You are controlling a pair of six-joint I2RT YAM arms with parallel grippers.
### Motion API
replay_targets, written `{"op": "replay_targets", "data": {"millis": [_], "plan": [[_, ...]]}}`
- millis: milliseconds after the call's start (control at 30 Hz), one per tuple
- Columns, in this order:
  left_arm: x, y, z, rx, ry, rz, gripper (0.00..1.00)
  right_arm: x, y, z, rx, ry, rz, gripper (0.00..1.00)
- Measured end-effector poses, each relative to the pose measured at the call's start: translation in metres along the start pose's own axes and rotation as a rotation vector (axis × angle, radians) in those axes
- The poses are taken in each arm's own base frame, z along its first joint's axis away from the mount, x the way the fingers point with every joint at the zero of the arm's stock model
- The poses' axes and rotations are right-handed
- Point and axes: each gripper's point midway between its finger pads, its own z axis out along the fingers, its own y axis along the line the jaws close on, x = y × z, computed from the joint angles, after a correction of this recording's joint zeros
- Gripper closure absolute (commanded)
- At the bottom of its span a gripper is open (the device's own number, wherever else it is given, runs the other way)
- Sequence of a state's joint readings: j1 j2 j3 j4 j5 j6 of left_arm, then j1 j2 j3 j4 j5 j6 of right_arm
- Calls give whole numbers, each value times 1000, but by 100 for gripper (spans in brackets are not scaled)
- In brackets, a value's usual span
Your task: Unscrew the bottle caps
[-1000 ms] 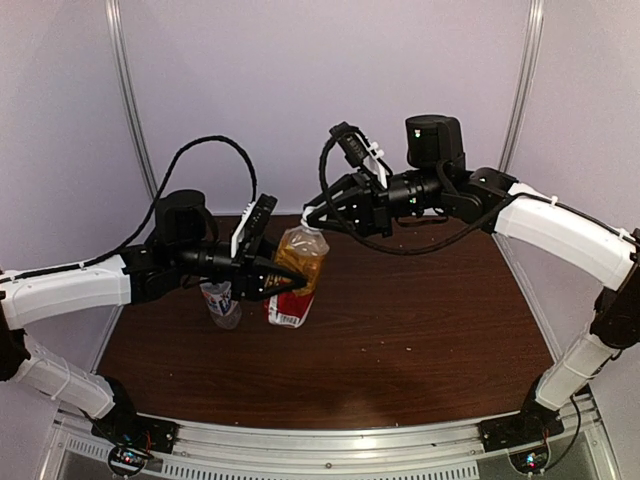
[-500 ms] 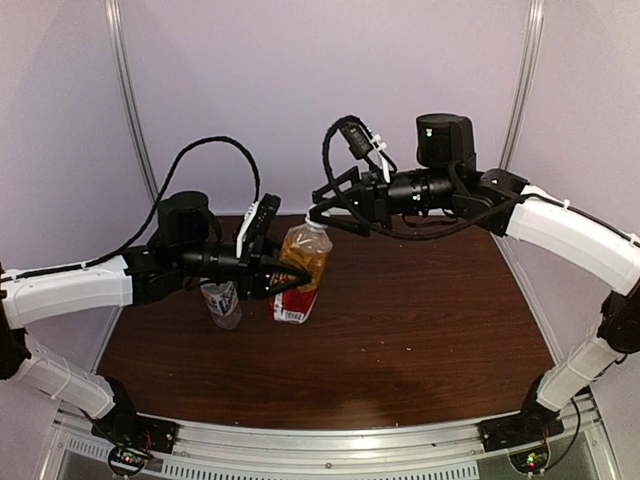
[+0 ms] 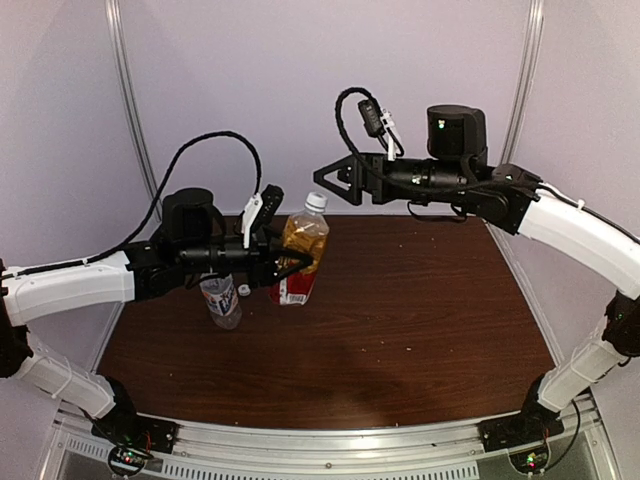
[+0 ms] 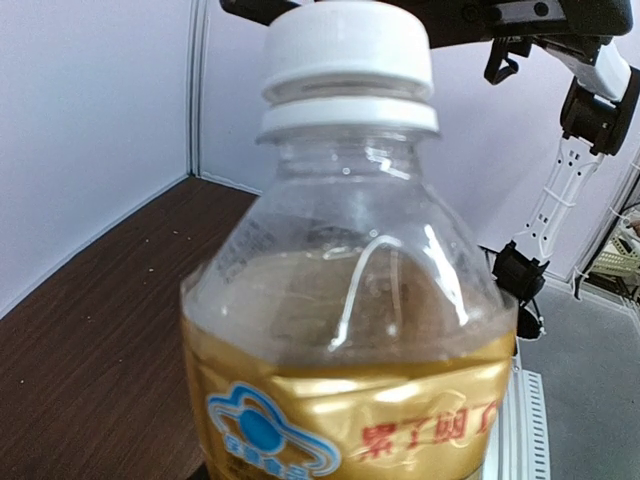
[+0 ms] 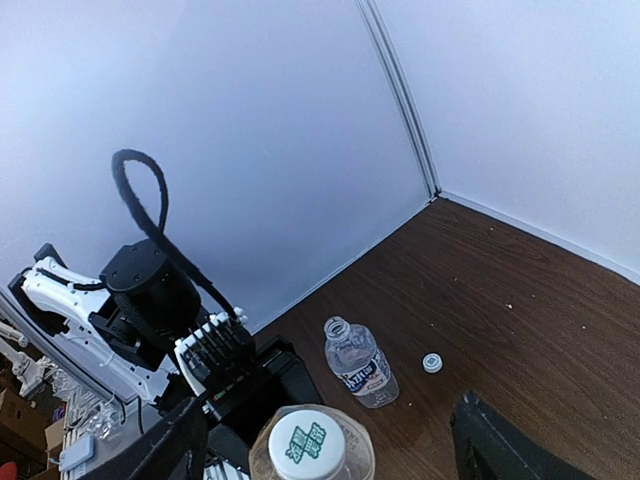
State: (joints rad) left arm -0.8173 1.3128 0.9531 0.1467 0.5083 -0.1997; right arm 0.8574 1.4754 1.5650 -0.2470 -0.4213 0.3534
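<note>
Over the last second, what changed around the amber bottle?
The right gripper opened, let go of the white cap and drew back up and to its right. The cap stays on the amber bottle, still held by the left gripper; the clear bottle hasn't moved.

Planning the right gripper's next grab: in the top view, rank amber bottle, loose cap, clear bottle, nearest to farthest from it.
1. The amber bottle, just below-left of the right gripper.
2-3. The loose cap and the clear bottle, farther left: too close to call.
</note>
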Motion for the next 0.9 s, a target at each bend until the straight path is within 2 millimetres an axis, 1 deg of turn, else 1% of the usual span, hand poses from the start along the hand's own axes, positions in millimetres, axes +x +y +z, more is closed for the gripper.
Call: {"op": "replay_targets", "data": {"millis": [100, 167, 267, 433, 733, 900], "plan": [[-1, 5, 0, -33, -3, 1, 61, -3, -7, 7, 43, -10, 40, 17], [-1, 8, 0, -48, -4, 1, 61, -1, -10, 12, 59, -5, 57, 21], [-1, 12, 0, -70, -2, -1, 61, 8, -13, 21, 72, 18, 84, 29], [3, 16, -1, -95, 12, -9, 61, 20, -14, 30, 75, 50, 112, 42], [7, 19, -1, -114, 26, -16, 61, 26, -14, 34, 74, 65, 119, 46], [8, 20, -1, -120, 29, -17, 61, 28, -14, 36, 71, 70, 119, 52]]}}
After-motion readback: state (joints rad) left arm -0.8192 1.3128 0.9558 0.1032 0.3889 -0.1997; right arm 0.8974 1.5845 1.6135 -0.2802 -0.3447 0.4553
